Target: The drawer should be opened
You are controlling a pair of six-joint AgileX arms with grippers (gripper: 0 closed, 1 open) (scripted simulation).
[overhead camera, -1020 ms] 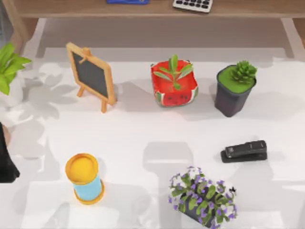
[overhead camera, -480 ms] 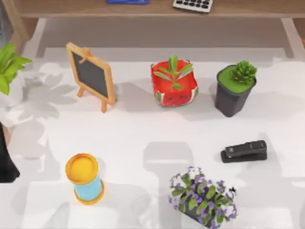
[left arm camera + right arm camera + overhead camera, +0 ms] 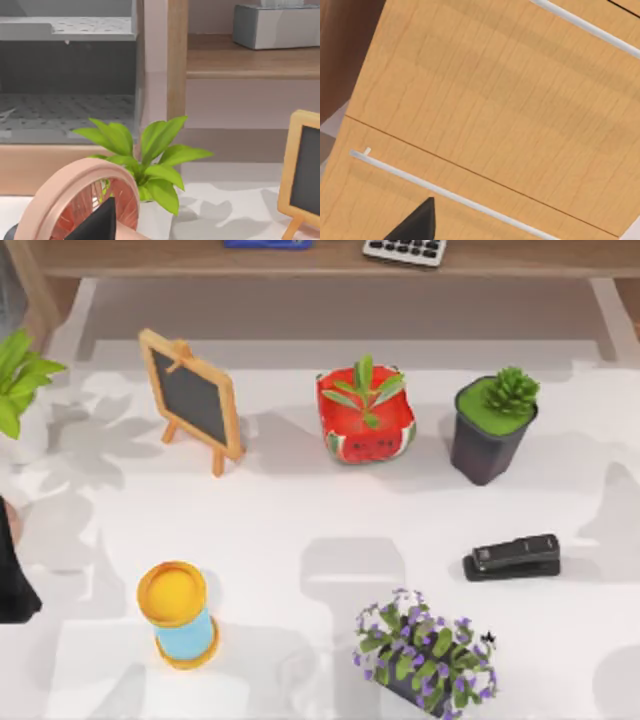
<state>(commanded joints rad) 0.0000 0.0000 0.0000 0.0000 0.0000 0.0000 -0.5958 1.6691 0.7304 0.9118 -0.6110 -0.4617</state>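
Wood-grain drawer fronts (image 3: 485, 115) take up the right wrist view, pale oak-looking panels split by a thin dark seam, each with a slim white bar handle (image 3: 455, 192) running across it. That's the thing to open, and the right gripper (image 3: 415, 225) is pointed straight at it, with one dark fingertip poking in just under the nearer handle. Can't tell from that single tip whether the jaws are wide or narrow, so I won't guess. My read on handling: a drawer like this is rigid and won't deform, it only wants to slide one way, straight out along its runners, so any sideways tug probably just binds it. The bar is thin and smooth and looks slippery, so I'd close around the middle of it rather than an end, to keep the pull even. The front itself is flat with nothing to grab, so the bar is really the only spot. The left gripper (image 3: 97, 225) is parked over by the pink fan (image 3: 80, 200) and leafy plant (image 3: 145, 160), also just a dark tip, state unclear. Out on the table (image 3: 300, 520) the stapler (image 3: 512, 556), chalkboard (image 3: 192, 398) and pots aren't involved.
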